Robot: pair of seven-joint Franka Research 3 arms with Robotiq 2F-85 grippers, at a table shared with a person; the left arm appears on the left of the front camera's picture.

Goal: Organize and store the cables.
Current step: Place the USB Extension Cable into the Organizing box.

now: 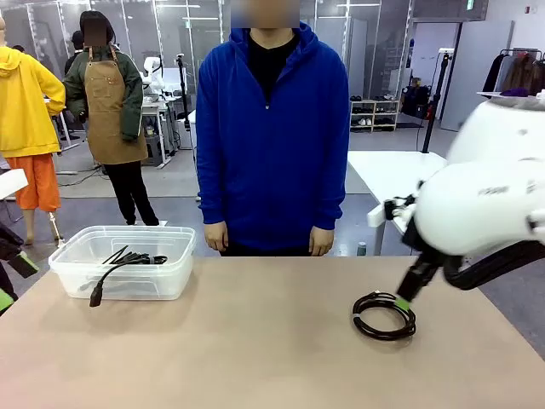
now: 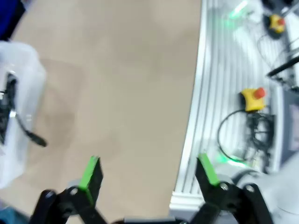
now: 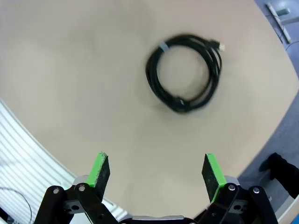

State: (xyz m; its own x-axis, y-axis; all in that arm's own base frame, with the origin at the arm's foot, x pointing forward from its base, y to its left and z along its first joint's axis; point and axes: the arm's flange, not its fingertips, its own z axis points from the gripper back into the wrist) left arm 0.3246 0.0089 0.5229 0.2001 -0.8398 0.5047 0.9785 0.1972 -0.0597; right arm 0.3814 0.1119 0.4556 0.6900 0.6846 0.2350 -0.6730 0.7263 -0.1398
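Here, table (image 1: 255,358): one tan tabletop, shared by two arms and one person.
Coiled cable (image 1: 384,315): one black coil, lying flat on the table's right half, well apart from the bin. In the right wrist view the same coil (image 3: 183,73) shows a pale band on one side and a small connector at its end.
Clear plastic bin (image 1: 72,256): one, on the table's left half.
Cable in the bin (image 1: 128,260): one dark bundle, as far as can be told, with a plug end hanging over the bin's front wall. In the left wrist view the bin (image 2: 28,84) is blurred and the cord (image 2: 11,116) is a dark streak.
Right gripper (image 3: 156,170): two green-padded fingers spread wide, nothing between them, above the bare table with the coil ahead. In the front view its tip (image 1: 402,302) appears at the coil's far-right edge; it is not touching the coil.
Left gripper (image 2: 149,172): two fingers spread wide, empty, near the table's edge.
Person (image 1: 272,128): one, in a blue hoodie, standing at the far side with both hands hanging relaxed.
Yellow buttons (image 2: 254,98): two, off the table.
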